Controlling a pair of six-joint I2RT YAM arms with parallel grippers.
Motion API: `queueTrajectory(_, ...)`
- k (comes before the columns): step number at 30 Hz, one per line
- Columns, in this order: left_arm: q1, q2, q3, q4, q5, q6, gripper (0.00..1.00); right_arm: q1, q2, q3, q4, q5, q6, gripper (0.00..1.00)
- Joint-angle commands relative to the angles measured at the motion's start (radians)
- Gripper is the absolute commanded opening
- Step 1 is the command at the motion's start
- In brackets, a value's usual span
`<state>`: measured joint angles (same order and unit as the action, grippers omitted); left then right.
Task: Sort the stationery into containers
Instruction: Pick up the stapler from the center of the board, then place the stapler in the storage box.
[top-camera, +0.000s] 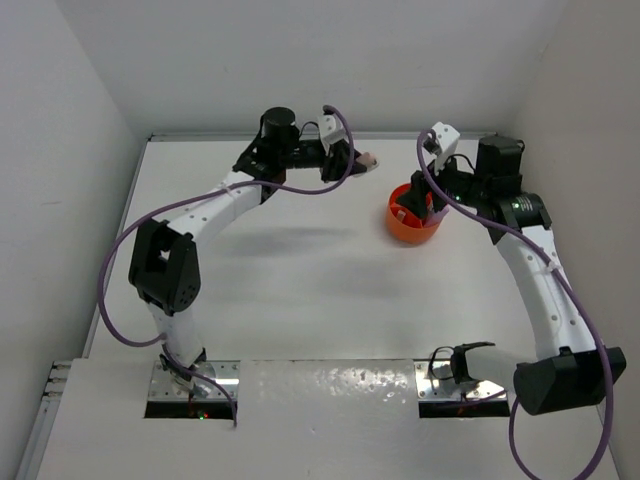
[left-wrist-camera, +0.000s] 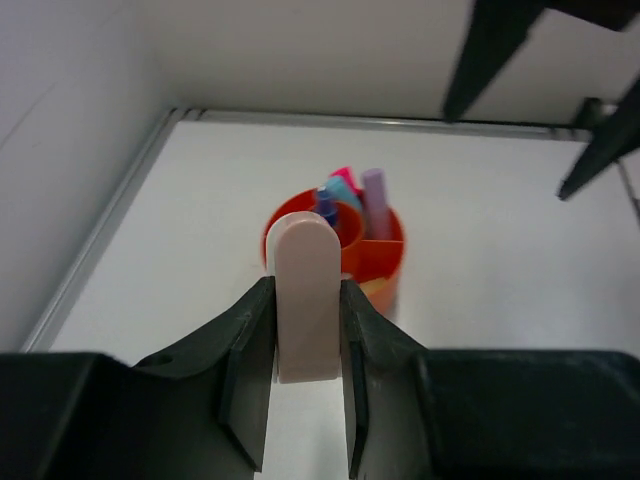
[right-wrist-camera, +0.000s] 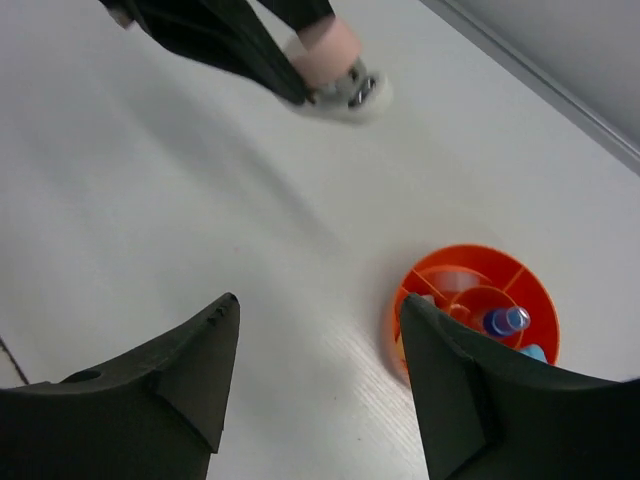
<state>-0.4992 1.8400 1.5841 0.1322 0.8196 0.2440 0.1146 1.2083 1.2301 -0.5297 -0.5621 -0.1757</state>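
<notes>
My left gripper (top-camera: 358, 160) is shut on a pale pink stick (left-wrist-camera: 307, 300) with a rounded end, held above the table left of the round orange tub (top-camera: 415, 226). The stick also shows in the right wrist view (right-wrist-camera: 330, 45). The tub (left-wrist-camera: 385, 255) lies ahead of the left gripper (left-wrist-camera: 305, 290) and holds a blue-capped bottle (left-wrist-camera: 325, 205), a light blue tube (left-wrist-camera: 346, 192), a lilac stick (left-wrist-camera: 376, 205) and a pink item (left-wrist-camera: 345, 175). My right gripper (top-camera: 415, 203) is open and empty above the tub (right-wrist-camera: 470, 290), with the bottle (right-wrist-camera: 507, 321) beside its right finger (right-wrist-camera: 440, 390).
The white table is walled at the back and on both sides; a metal strip (left-wrist-camera: 100, 235) runs along the left wall. The right arm's dark links (left-wrist-camera: 490, 55) hang at the top right of the left wrist view.
</notes>
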Motion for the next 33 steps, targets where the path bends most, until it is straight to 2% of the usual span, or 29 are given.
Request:
queueTrajectory(1, -0.002, -0.028, -0.045, -0.008, 0.309, 0.06, 0.0, -0.003, -0.027, 0.032, -0.006, -0.188, -0.122, 0.64)
queueTrajectory(5, -0.007, -0.051, -0.07, -0.028, 0.383, 0.08, 0.0, 0.003, -0.012, 0.026, 0.037, -0.277, -0.099, 0.62)
queueTrajectory(8, -0.012, -0.055, -0.081, -0.037, 0.415, 0.084, 0.0, 0.016, 0.0, 0.032, 0.05, -0.283, -0.111, 0.56)
queueTrajectory(14, -0.009, -0.012, 0.008, -0.074, 0.492, 0.081, 0.0, 0.025, 0.066, 0.089, -0.035, -0.298, -0.172, 0.54)
queueTrajectory(17, -0.009, -0.013, 0.017, -0.088, 0.506, 0.083, 0.0, 0.06, 0.071, 0.103, -0.081, -0.291, -0.212, 0.57)
queueTrajectory(21, -0.025, -0.025, -0.004, -0.083, 0.521, 0.089, 0.0, 0.079, 0.08, 0.081, -0.024, -0.274, -0.214, 0.56)
queueTrajectory(25, -0.029, -0.035, 0.004, -0.079, 0.515, 0.075, 0.0, 0.099, 0.103, 0.118, -0.07, -0.266, -0.231, 0.51)
queueTrajectory(33, -0.029, -0.033, 0.008, -0.049, 0.521, 0.043, 0.0, 0.117, 0.109, 0.097, -0.024, -0.239, -0.225, 0.42)
